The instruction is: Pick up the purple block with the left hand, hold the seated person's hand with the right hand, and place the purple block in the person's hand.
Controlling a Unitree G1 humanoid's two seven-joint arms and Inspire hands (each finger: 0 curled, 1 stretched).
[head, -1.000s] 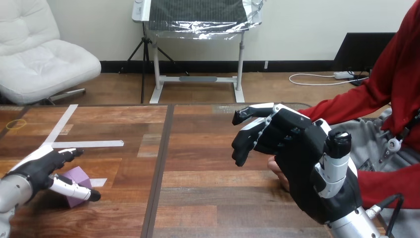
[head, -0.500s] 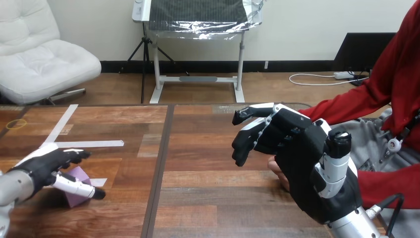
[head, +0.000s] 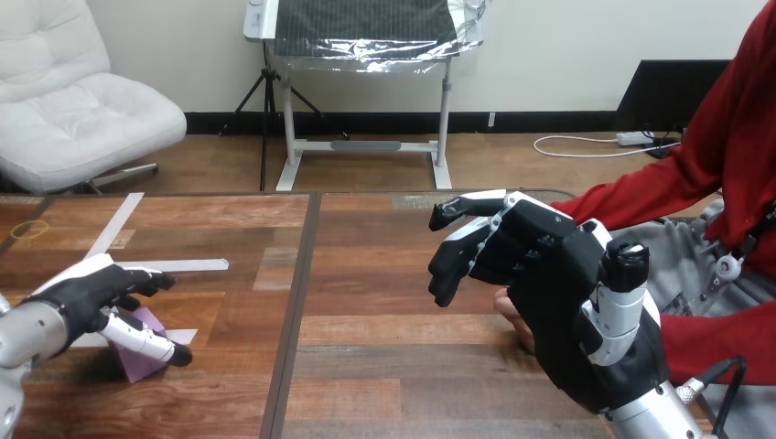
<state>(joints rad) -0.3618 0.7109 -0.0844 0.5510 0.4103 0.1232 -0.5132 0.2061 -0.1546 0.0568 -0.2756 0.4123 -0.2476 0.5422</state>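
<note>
Here, left hand [head: 80, 297] hovers over purple block [head: 139, 364]

**Figure.** Robotics laboratory, test station. The place read as a lab rather than a home. A wooden table [head: 384, 366] carried strips of white tape [head: 165, 266] laid flat as position marks. Over it reached a humanoid robot's two silver forearms, ending in a mechanical left hand [head: 87, 293] and right hand [head: 558, 302]. A person's red sleeve [head: 641, 197] lay at the table's right side.
</note>
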